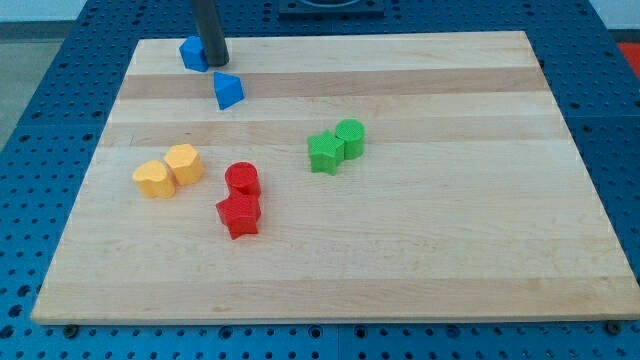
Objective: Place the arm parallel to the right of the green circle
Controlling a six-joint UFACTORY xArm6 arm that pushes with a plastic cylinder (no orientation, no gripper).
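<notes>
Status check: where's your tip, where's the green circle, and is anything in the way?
My tip at the view's top left, beside blue blocks. Green circle mid-board, touching green star. Blue triangle near the tip; beyond it, path open.

My tip (216, 62) beside blue block (193, 53), well apart from green circle (350, 137).

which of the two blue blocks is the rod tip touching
My tip touches the blue block at the board's top edge, on that block's right. The other blue block, wedge-like, lies apart, just below the tip.
</notes>
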